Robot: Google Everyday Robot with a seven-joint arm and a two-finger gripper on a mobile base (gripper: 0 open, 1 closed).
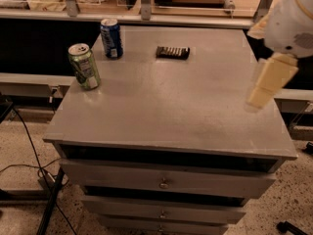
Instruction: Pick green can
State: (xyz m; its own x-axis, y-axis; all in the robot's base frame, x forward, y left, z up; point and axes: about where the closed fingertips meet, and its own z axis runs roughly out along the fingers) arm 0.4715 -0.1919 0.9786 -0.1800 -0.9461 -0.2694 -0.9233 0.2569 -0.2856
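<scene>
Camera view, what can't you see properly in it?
In the camera view:
- gripper, over the table's right side: its arm is cut off by the right edge.
- green can: back hidden by the can itself.
- dark object near the blue can: too small to identify.
- lowest drawer: cut off by the bottom edge.

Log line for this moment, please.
stage: pre-grasp | gripper: above right edge of cabinet | green can: upright, far left, ungrasped | blue can: upright behind it
</scene>
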